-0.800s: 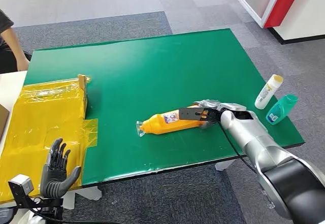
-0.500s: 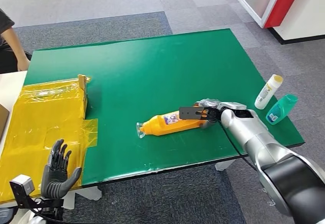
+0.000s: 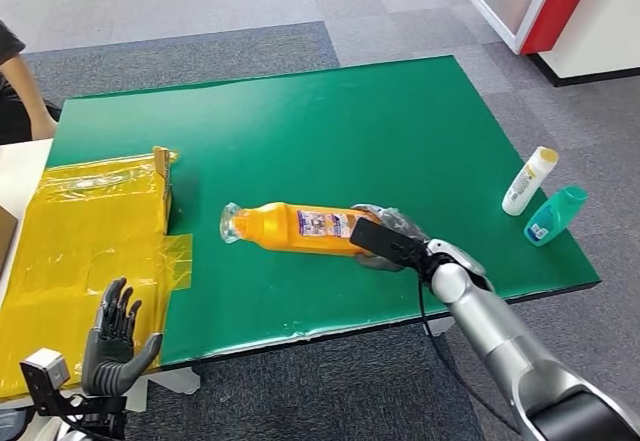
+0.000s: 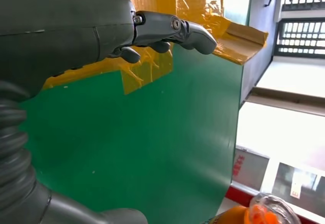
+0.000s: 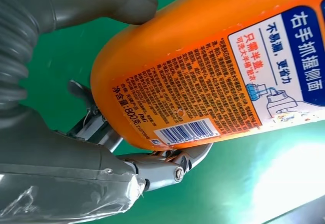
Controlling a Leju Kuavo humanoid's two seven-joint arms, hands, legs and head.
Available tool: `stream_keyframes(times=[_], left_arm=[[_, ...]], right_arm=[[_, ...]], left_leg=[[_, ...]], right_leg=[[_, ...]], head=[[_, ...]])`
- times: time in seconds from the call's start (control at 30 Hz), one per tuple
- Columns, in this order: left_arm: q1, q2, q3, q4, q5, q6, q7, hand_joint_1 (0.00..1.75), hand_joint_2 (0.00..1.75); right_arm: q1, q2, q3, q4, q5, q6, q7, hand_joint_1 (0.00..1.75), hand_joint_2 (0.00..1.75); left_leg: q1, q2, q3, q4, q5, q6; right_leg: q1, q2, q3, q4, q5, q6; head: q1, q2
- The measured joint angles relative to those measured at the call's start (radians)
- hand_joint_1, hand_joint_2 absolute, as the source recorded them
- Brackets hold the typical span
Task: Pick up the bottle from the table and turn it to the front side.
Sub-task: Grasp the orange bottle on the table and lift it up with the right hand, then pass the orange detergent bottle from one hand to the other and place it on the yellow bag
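Above the green table [image 3: 302,131] is my orange bottle [image 3: 294,228], gripped at its base by my right hand [image 3: 386,238], barcode label up, so rotation remains. My left hand [image 3: 113,336] waits empty, fingers spread.

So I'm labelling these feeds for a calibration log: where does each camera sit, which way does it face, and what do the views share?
Head view: high on the body, facing forward and down at the green table; both arms show, left hand and right hand on the orange bottle.
Left wrist view: behind the left hand, facing across the table towards yellow plastic.
Right wrist view: behind the right hand, close on the bottle's label.
Shared: all three show the bottle and table.
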Motion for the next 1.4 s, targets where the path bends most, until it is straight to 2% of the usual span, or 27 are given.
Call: stream_keyframes(times=[0.2, 0.33, 0.47, 0.67, 0.8, 0.83, 0.93, 0.97, 1.13, 1.17, 1.27, 1.3, 1.4], left_arm=[[-0.024, -0.003, -0.056, -0.048, -0.004, -0.025, 0.038, 0.0, 1.75], [-0.075, 0.003, -0.134, -0.093, 0.008, -0.031, 0.081, 0.0, 1.75], [-0.138, 0.032, -0.234, -0.128, 0.042, -0.05, 0.115, 0.0, 1.75], [-0.206, 0.076, -0.349, -0.148, 0.072, -0.064, 0.136, 0.0, 1.75], [-0.236, 0.093, -0.395, -0.158, 0.073, -0.034, 0.154, 0.03, 1.75], [-0.239, 0.096, -0.402, -0.16, 0.073, -0.027, 0.157, 0.32, 1.75], [-0.244, 0.102, -0.414, -0.164, 0.072, -0.008, 0.164, 1.59, 1.75], [-0.244, 0.103, -0.416, -0.165, 0.072, -0.002, 0.166, 1.75, 1.75], [-0.244, 0.105, -0.42, -0.172, 0.066, 0.02, 0.176, 1.75, 1.75], [-0.244, 0.105, -0.42, -0.176, 0.063, 0.025, 0.181, 1.75, 1.75], [-0.244, 0.105, -0.422, -0.185, 0.048, 0.039, 0.193, 1.75, 1.75], [-0.244, 0.104, -0.423, -0.187, 0.042, 0.043, 0.196, 1.75, 1.75], [-0.244, 0.104, -0.43, -0.195, 0.017, 0.056, 0.203, 1.75, 1.75]], right_arm=[[0.096, 0.104, -0.023, -0.073, -0.065, -0.013, -0.066, 1.75, 1.75], [0.105, 0.183, -0.02, -0.059, -0.076, -0.023, -0.105, 1.75, 1.75], [0.087, 0.246, -0.011, -0.004, -0.06, -0.036, -0.128, 1.75, 1.75], [0.055, 0.304, 0.006, 0.07, -0.042, -0.049, -0.142, 1.75, 1.75], [0.048, 0.323, 0.013, 0.104, -0.031, -0.06, -0.15, 1.75, 1.75], [0.048, 0.326, 0.015, 0.109, -0.03, -0.061, -0.152, 1.75, 1.75], [0.048, 0.331, 0.02, 0.12, -0.029, -0.066, -0.153, 1.75, 1.75], [0.048, 0.332, 0.021, 0.122, -0.028, -0.067, -0.153, 1.75, 1.75], [0.049, 0.333, 0.022, 0.129, -0.026, -0.068, -0.154, 1.75, 1.75], [0.05, 0.333, 0.022, 0.129, -0.026, -0.068, -0.154, 1.58, 1.75], [0.054, 0.333, 0.022, 0.129, -0.025, -0.069, -0.154, 0.28, 1.75], [0.055, 0.333, 0.022, 0.129, -0.024, -0.07, -0.154, 0.01, 1.75], [0.059, 0.333, 0.022, 0.128, -0.023, -0.073, -0.152, 0.0, 1.75]], left_leg=[[0.0, 0.0, 0.0, 0.0, 0.001, -0.001], [0.0, 0.0, 0.0, 0.0, 0.002, -0.001], [0.0, 0.0, 0.0, 0.0, 0.003, -0.002], [0.0, 0.0, 0.0, 0.0, 0.004, -0.002], [0.0, 0.0, 0.0, 0.0, 0.003, -0.002], [0.0, 0.0, 0.0, 0.0, 0.003, -0.002], [0.0, 0.0, 0.0, 0.0, 0.003, -0.002], [0.0, 0.0, 0.0, 0.0, 0.003, -0.002], [0.0, 0.0, 0.0, 0.0, 0.003, -0.002], [0.0, 0.0, 0.0, 0.0, 0.003, -0.002], [0.0, 0.0, 0.0, 0.0, 0.003, -0.002], [0.0, 0.0, 0.0, 0.0, 0.003, -0.002], [0.0, 0.0, 0.0, 0.0, 0.003, -0.002]], right_leg=[[0.0, 0.0, -0.001, 0.0, 0.0, -0.001], [0.0, 0.0, 0.0, 0.0, 0.001, -0.001], [0.0, 0.0, 0.0, 0.0, 0.002, -0.001], [0.0, 0.0, 0.0, 0.0, 0.002, -0.001], [0.0, 0.0, 0.0, 0.0, 0.002, -0.001], [0.0, 0.0, -0.001, 0.0, 0.002, -0.001], [0.0, 0.0, -0.001, 0.0, 0.002, -0.001], [0.0, 0.0, -0.001, 0.0, 0.002, -0.001], [0.0, 0.0, -0.001, 0.0, 0.002, -0.001], [0.0, 0.0, -0.001, 0.0, 0.002, -0.001], [0.0, 0.0, -0.001, 0.0, 0.002, -0.001], [0.0, 0.0, -0.001, 0.0, 0.002, -0.001], [0.0, 0.0, -0.001, 0.0, 0.002, -0.001]], head=[[0.0, 0.0], [0.0, 0.0], [0.0, 0.0], [0.0, 0.0], [0.0, 0.0], [0.0, 0.0], [0.0, 0.0], [0.0, 0.0], [0.0, 0.0], [0.0, 0.0], [0.0, 0.0], [0.0, 0.0], [0.0, 0.0]])
